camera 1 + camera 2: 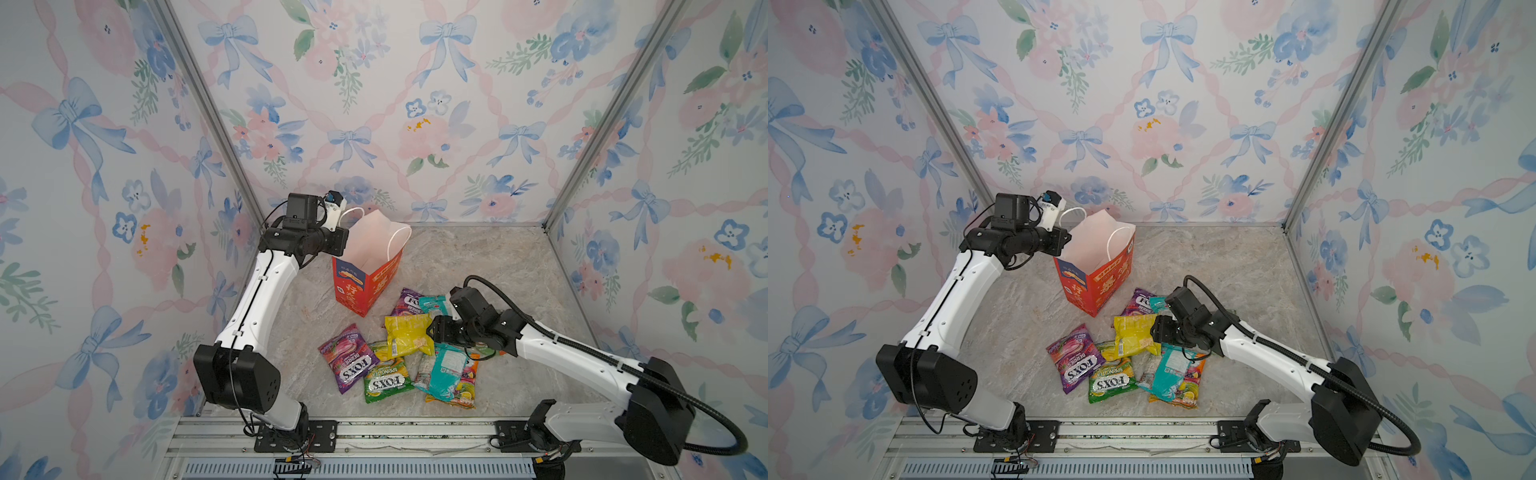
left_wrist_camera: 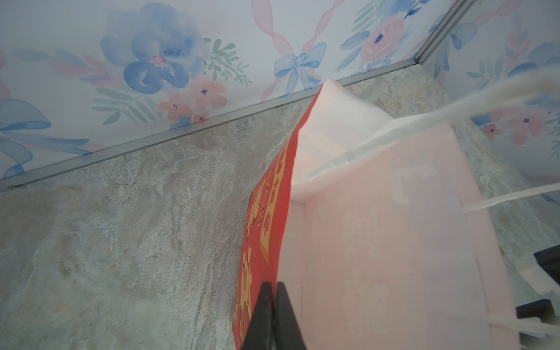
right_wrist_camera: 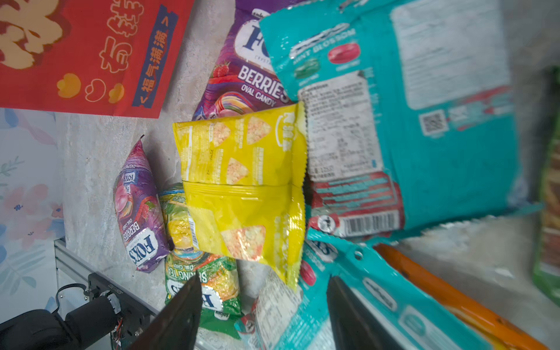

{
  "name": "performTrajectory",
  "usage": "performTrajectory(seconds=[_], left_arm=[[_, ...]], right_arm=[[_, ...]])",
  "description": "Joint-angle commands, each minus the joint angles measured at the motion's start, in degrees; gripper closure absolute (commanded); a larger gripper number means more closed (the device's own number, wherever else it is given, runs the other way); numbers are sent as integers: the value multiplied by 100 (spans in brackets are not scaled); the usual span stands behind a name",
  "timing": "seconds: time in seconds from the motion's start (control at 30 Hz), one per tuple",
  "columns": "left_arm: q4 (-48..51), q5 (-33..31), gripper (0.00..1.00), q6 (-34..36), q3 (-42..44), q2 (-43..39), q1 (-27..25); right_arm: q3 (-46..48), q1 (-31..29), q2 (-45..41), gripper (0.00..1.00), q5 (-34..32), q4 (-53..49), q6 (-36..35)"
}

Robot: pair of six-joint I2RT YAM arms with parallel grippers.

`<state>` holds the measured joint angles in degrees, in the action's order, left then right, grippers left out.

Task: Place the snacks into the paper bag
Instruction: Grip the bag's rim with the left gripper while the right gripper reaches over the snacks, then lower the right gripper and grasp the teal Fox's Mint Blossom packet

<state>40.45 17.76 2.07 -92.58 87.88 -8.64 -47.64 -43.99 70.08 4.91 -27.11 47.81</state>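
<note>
Toward the back of the marbled table (image 1: 478, 266), left of centre, the paper bag (image 1: 365, 282) is stood upright, mouth open. White lining is seen; no packet can be made out inside. Walls are thin paper, judged light, easily creased and easily tipped, so it is best steadied at the rim. It is held that way now: the left hand (image 2: 274, 285) is closed on the top edge of a red wall, fingers pressed together with the paper between. One white cord handle (image 2: 394, 133) is draped across the mouth and could snag a packet going in.

Nearer the front, the snacks (image 1: 407, 353) are heaped on the table, overlapping, all outside the bag. Wrappers are glossy film, slightly puffed, judged light, soft and slippery. A flat face would likely slide out of a pinch, so a crimped end seal or a free edge is judged the better hold.

A teal packet (image 1: 444, 370), the largest, is laid over an orange one. The yellow packet (image 3: 242, 181) is on top, laid over a purple packet (image 1: 405, 301) and a green packet (image 1: 384, 382). Its edges are free, so it is judged the easiest to lift first.

The right hand (image 3: 265, 280) is held low over the heap, jaws apart, with a corner of the yellow packet between them. Contact cannot be told, and nothing is seen gripped.
</note>
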Motion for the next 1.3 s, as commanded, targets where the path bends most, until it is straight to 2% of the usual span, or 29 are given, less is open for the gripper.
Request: performTrajectory(seconds=[0.0,0.17,0.33,0.43,0.87,1.27], left_arm=[[-2,332,100,-180,108,-154,-14],[-2,327,100,-221,246,-171,-2],[-6,356,100,-238,353,-196,-12],[-6,378,100,-250,385,-204,-11],[-10,343,100,-286,389,-166,2],[-11,336,100,-286,416,-124,-10]], right_arm=[[344,-47,-886,32,-369,-749,499],[1069,-42,-1877,32,-356,-946,1111],[1772,-40,-2364,33,-72,-595,1676],[2008,-44,-2523,33,-59,-532,1775],[2610,-41,-2235,34,150,690,2181],[2668,-49,-1929,43,246,1298,2296]])
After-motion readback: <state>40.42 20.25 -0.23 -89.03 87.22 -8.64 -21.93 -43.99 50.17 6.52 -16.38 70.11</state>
